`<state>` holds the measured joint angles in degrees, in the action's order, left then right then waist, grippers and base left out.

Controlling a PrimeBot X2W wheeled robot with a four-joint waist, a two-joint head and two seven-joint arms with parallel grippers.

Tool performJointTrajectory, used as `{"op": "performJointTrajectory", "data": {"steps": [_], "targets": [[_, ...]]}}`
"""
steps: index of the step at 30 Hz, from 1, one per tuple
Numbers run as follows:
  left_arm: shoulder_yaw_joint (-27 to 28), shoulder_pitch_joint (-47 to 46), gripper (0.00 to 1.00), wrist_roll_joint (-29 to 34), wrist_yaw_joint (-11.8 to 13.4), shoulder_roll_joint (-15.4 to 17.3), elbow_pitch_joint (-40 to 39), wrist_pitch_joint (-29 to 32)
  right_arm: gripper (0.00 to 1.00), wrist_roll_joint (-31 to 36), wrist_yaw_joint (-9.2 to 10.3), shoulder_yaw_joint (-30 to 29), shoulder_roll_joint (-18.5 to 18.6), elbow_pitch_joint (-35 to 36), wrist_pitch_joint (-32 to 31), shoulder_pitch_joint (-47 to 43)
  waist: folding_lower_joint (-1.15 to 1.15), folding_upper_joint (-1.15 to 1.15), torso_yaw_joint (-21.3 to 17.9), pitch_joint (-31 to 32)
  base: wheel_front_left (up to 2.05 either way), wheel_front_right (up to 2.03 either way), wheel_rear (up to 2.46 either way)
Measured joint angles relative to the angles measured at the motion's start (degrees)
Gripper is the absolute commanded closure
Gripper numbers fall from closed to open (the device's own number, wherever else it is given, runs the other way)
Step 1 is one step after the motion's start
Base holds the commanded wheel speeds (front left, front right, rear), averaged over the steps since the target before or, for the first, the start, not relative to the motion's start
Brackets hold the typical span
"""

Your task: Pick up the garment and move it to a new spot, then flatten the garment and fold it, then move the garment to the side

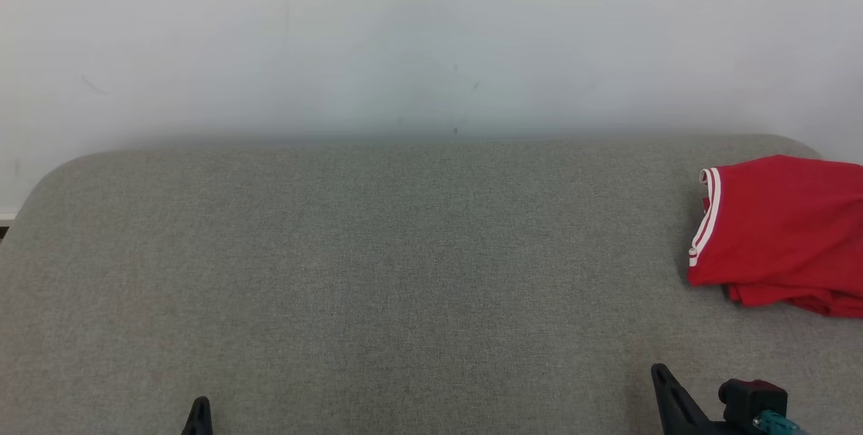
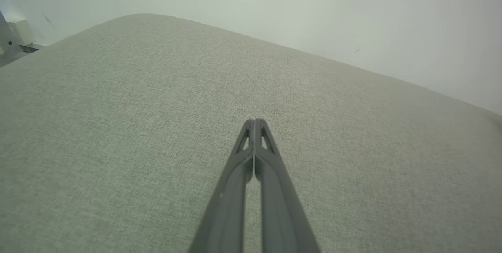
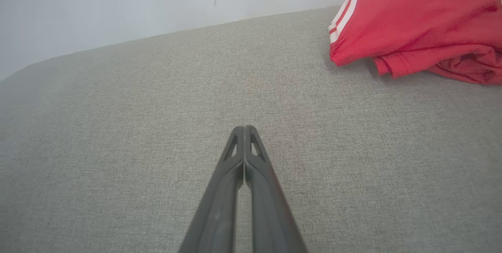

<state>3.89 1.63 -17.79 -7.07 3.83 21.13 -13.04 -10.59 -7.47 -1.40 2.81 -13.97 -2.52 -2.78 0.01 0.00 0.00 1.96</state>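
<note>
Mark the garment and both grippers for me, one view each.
garment (image 1: 785,226): head view, on the flat red top layer, right of the white-striped edge.
left gripper (image 2: 254,122): left wrist view, where the shut fingertips meet.
right gripper (image 3: 244,129): right wrist view, where the shut fingertips meet.

Left tool (image 2: 254,121) fingertips pressed together, empty, above grey fabric surface (image 2: 117,127); pale wall (image 2: 313,6) behind.
</note>
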Motion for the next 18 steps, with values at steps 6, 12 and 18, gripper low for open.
{"op": "performJointTrajectory", "data": {"steps": [6,12,18], "targets": [[0.2,-0.5,1.00,-6.2,0.0,0.0,-0.1,1.8,1.00,-6.8,0.00,-0.3,0.0,0.0,0.0,0.3,0.00,0.00,0.0,-0.1,0.00,0.00,0.00],[0.3,-1.0,1.00,-11.6,0.0,-0.1,-0.4,3.4,1.00,-13.1,0.00,-0.5,0.0,0.1,0.0,0.5,0.00,0.00,0.0,-0.2,0.00,0.00,0.00],[0.5,-2.0,1.00,-17.3,0.0,-0.2,-0.7,5.0,1.00,-19.1,0.00,-0.9,0.0,0.1,0.0,1.4,0.00,0.00,0.0,-0.3,0.00,0.00,0.00]]}}
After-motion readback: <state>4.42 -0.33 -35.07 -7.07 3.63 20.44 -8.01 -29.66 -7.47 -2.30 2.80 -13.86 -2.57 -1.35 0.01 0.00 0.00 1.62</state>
